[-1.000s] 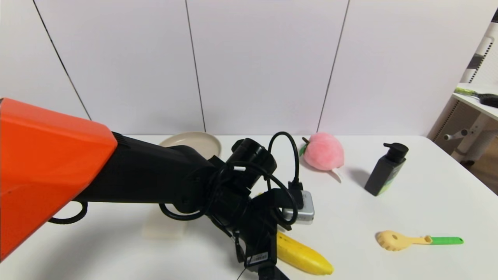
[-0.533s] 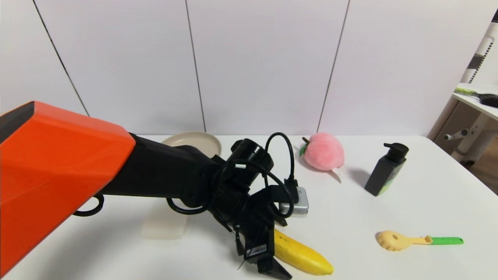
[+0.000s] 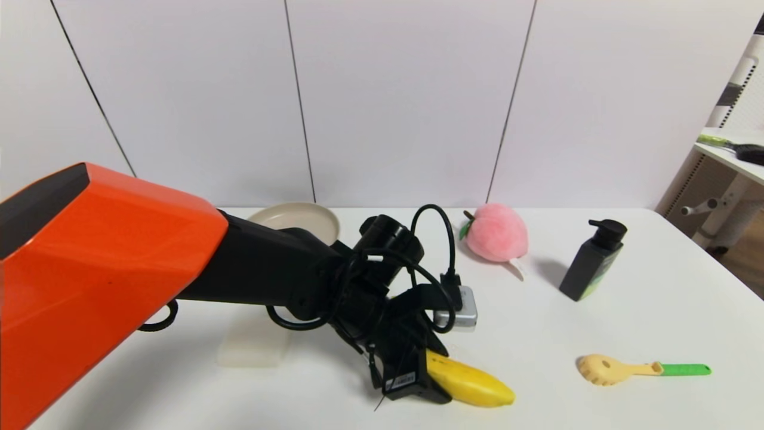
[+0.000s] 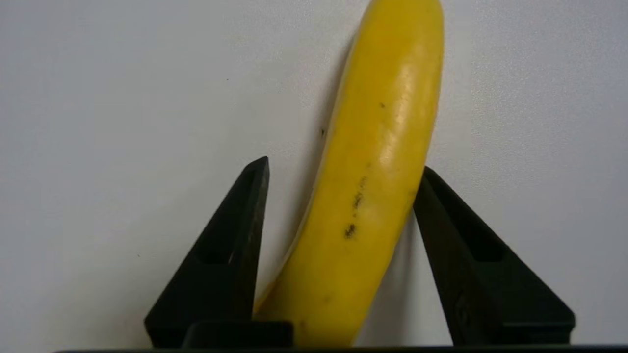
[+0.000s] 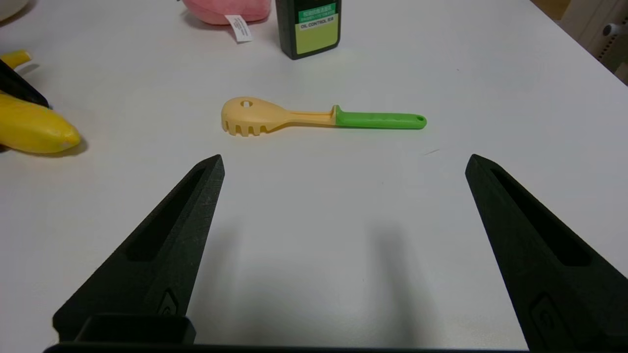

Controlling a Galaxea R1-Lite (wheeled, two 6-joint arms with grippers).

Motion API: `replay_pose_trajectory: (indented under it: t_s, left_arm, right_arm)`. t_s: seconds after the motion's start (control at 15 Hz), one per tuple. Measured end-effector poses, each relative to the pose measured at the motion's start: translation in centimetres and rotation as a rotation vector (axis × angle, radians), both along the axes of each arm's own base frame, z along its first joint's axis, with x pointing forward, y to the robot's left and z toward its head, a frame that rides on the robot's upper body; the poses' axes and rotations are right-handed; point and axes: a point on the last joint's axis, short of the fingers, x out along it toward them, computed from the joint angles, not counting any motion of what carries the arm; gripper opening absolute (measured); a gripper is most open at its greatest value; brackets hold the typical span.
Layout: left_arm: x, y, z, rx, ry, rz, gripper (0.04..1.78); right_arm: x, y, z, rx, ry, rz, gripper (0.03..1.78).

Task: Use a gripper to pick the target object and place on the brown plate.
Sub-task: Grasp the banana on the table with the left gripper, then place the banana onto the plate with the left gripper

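The left gripper (image 4: pixel 341 171) has dropped lower and now sits around the banana (image 4: pixel 373 186). It is open, one finger touching. Squeezing comes next, I think; the brown plate (image 3: pixel 295 218) waits behind.

brown plate (image 3: pixel 310 216) half behind left arm

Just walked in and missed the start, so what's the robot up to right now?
The left gripper is down at the banana near the table's front edge, its fingers straddling the fruit: one touches it, the other has a small gap. The banana lies on the table, not yet lifted. The brown plate waits at the back. The right gripper hangs open near the spoon.
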Motion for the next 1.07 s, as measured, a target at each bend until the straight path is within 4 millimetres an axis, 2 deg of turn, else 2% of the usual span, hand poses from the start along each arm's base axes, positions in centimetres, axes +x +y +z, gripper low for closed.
replay_pose_trajectory:
  t_s: [0.13,0.2,0.4,0.67,0.87,1.07]
  left_arm:
    - [0.0,0.0,-0.1,0.001,0.003,0.0,0.75]
    - [0.0,0.0,-0.1,0.002,0.003,0.0,0.53]
    - [-0.2,0.3,0.8,-0.006,-0.013,0.012,0.53]
    - [-0.7,1.9,4.7,-0.024,-0.117,0.128,0.53]
    - [0.2,5.8,8.8,-0.056,-0.217,0.317,0.53]
    - [2.2,11.0,12.1,-0.093,-0.299,0.533,0.53]
  right_arm:
    - [0.0,0.0,0.0,0.0,0.0,0.0,1.7]
    - [0.0,0.0,0.0,0.0,0.0,0.0,1.7]
    - [0.0,0.0,0.0,0.0,0.0,0.0,1.7]
    - [0.0,0.0,0.0,0.0,0.0,0.0,1.7]
    - [0.0,0.0,0.0,0.0,0.0,0.0,1.7]
    - [0.0,0.0,0.0,0.0,0.0,0.0,1.7]
